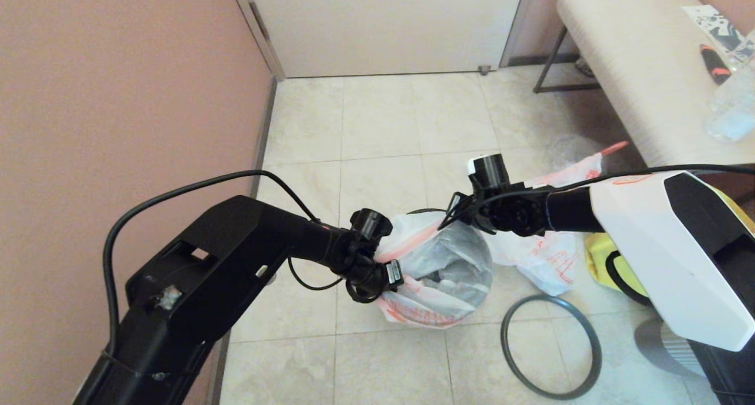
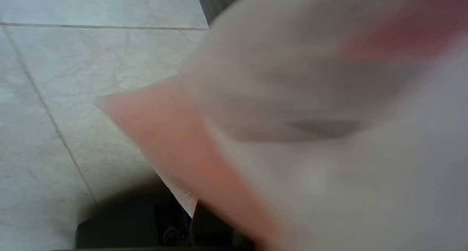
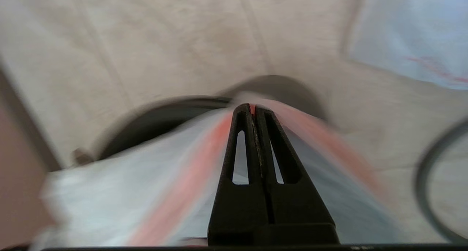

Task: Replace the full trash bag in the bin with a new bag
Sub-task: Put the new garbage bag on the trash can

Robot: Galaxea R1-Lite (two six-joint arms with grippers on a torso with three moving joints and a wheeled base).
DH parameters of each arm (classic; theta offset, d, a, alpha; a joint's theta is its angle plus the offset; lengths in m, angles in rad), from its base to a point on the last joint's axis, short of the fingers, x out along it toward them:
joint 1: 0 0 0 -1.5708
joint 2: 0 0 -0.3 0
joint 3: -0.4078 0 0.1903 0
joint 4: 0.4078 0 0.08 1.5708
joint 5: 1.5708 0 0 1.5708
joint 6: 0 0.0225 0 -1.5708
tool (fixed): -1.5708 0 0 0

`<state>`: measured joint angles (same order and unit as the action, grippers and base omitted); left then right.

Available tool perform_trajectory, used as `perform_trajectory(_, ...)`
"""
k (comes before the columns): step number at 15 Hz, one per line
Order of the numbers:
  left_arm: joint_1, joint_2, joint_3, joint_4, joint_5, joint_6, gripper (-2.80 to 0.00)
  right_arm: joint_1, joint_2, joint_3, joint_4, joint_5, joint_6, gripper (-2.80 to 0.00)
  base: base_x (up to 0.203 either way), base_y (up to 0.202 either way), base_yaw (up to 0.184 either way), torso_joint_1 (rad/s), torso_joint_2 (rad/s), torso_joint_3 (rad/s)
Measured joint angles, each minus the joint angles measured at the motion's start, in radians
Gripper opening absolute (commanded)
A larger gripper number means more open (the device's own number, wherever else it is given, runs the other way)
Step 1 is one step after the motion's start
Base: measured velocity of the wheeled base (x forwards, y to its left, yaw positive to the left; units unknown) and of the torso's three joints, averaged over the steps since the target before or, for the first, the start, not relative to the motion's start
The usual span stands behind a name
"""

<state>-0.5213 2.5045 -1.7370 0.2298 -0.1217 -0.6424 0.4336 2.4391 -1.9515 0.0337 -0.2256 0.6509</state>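
The new bag [image 1: 433, 275] sits in the bin [image 1: 420, 211] on the floor, its mouth spread wide so the film can line the inside. The right gripper [image 3: 254, 108] has its fingers pressed together on the pink-orange edge band at the far rim. The left gripper [image 1: 392, 273] holds the near-left edge; its fingers are hidden, so I judge them nearly closed on the film. The full trash bag [image 1: 545, 257] lies just beside the bin, and the hoop [image 1: 551, 346] waits on the tiles nearby.

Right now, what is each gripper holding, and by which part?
Both hold the new bag by its pink-orange edge band: right gripper shut on the far edge over the bin, left gripper at the near-left edge, fingers hidden.
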Motion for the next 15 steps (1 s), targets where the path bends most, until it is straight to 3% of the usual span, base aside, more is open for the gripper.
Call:
perform_trajectory(8,-0.014,0.002,0.006,0.002,-0.004,0.027,-2.80,0.006,0.000,0.002,-0.025,0.008,0.010,-2.80,0.000,0.000,0.000,0.000,0.00,0.000)
perform_trajectory(15,-0.014,0.006,-0.005,0.003,-0.003,0.026,-2.80,0.024,-0.193,0.254,0.080,0.009,0.034,-2.80,0.000,0.000,0.000,0.000,0.00,0.000)
